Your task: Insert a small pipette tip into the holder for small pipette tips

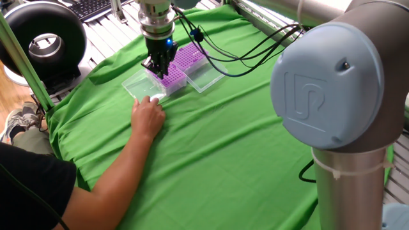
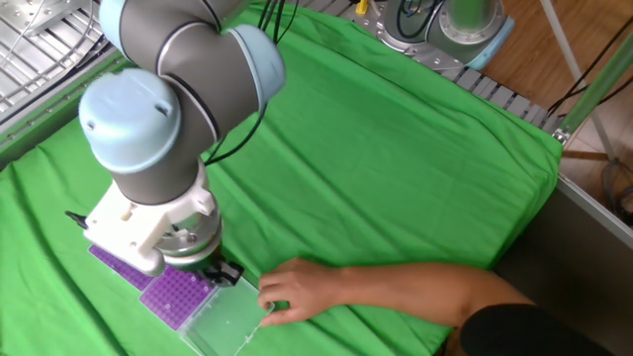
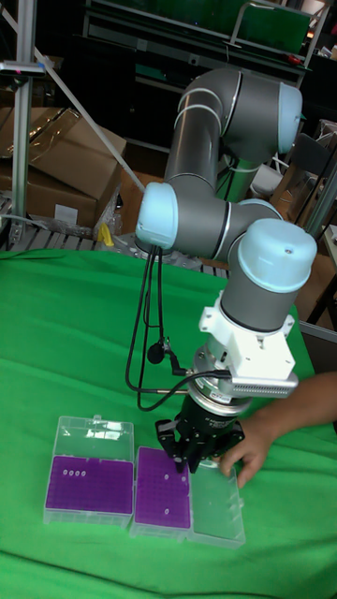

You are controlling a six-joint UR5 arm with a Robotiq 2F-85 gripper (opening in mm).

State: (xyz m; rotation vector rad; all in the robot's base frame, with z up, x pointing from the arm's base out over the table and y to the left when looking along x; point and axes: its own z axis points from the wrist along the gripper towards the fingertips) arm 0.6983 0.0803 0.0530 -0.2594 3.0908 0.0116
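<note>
**Q:** Where is the target?

**Me:** The holder for small pipette tips lies on the green cloth, lid open flat — I have the gripper low over its edge. A person's hand pins the lid, likely steadying the box.

**Q:** Jaws?

**Me:** Nearly together — I cannot tell whether they hold a tip.
</note>
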